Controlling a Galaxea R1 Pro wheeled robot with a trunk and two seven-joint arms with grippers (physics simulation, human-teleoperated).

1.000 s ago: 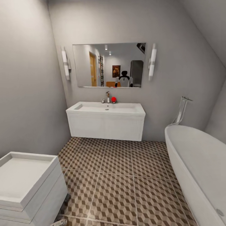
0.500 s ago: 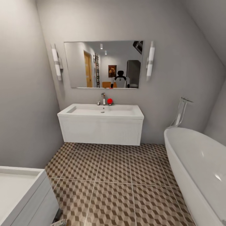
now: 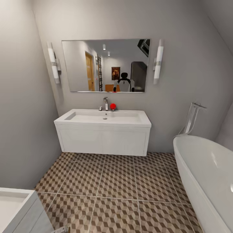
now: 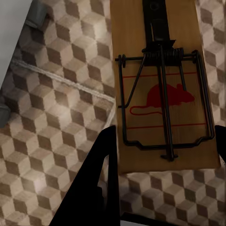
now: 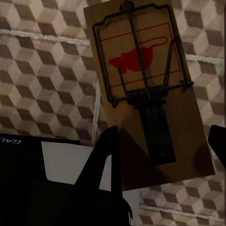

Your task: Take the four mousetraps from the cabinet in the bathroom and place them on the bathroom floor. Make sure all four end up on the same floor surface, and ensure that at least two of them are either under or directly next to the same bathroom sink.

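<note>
In the left wrist view my left gripper (image 4: 162, 162) is shut on a mousetrap (image 4: 162, 56), a brown wooden board with a red mouse print and a black wire bar, held above the bathroom floor (image 4: 56, 108). My right gripper (image 5: 162, 153) is likewise shut on a second mousetrap (image 5: 141, 56) over the patterned tiles (image 5: 42, 70). Ahead in the head view, the sink (image 3: 103, 118) with its chrome tap sits on a white vanity against the far wall, and cube-patterned bathroom floor (image 3: 119, 184) lies in front of it. The cabinet is in view.
A white bathtub (image 3: 207, 174) with a chrome filler runs along the right side. A white boxy unit (image 3: 16, 210) stands at the lower left corner. A mirror (image 3: 105, 66) with two wall lamps hangs above the basin, and a red ball (image 3: 112, 106) rests by the tap.
The head camera has moved forward and turned: the white unit at lower left has slid mostly out of the picture and the sink looks nearer. No object has moved by itself.
</note>
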